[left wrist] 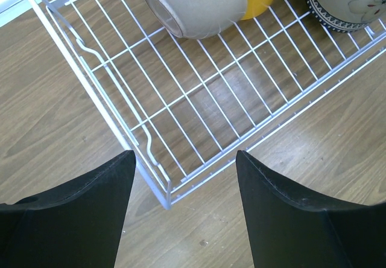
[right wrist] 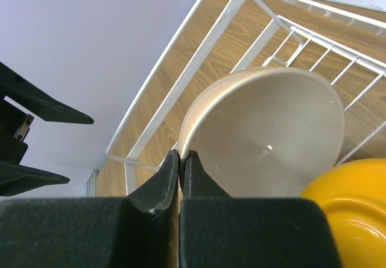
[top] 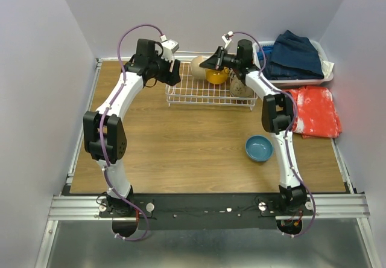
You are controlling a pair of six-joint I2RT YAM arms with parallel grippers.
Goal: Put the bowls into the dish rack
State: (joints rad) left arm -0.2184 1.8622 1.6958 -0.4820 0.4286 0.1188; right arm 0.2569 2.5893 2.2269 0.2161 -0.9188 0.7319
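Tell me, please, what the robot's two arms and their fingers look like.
The left arm and right arm match: slim white links joined by chunky black joint housings, each with a purple cable looping alongside. The fingers are matte black, broad at the root and tapering to blunt wedge tips. No markings are legible.
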